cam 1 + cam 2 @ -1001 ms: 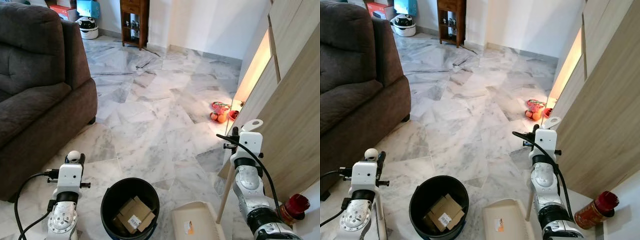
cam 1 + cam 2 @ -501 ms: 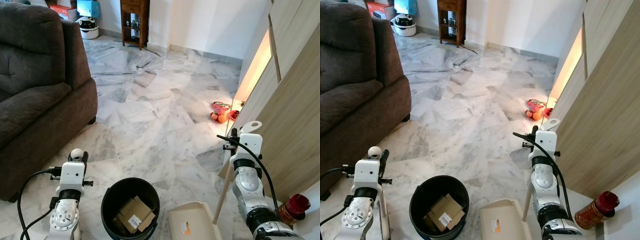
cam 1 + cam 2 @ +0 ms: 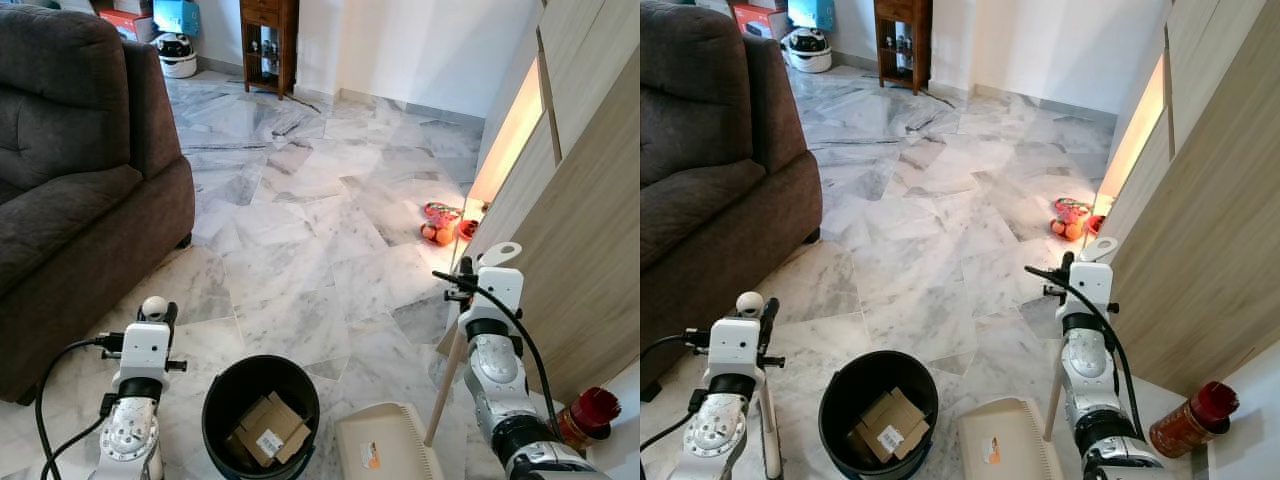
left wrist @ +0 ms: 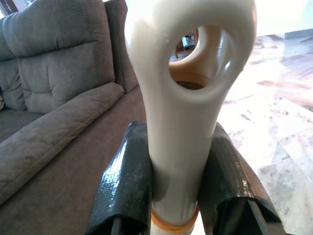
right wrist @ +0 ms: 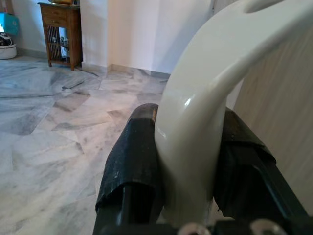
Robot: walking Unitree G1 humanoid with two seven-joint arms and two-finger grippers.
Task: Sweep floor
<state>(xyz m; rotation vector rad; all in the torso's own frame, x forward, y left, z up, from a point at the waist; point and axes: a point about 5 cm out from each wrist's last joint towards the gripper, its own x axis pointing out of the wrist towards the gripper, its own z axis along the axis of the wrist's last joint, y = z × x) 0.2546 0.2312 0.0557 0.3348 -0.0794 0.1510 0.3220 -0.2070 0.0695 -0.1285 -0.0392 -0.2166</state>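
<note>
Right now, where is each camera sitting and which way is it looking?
Left eye: on the head, facing forward and down at the grey marble floor and round black bin; both silver arms show.
Right eye: same scene, slightly offset.
Left wrist: looks along the left tool clamped on a cream looped handle, toward the brown sofa.
Right wrist: looks along the right tool gripping a white curved handle.

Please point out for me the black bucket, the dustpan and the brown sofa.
black bucket (image 3: 215, 392), left eye view, on its left rim.
dustpan (image 3: 385, 440), left eye view, on its cream top surface.
brown sofa (image 3: 70, 200), left eye view, on the seat cushion.
</note>
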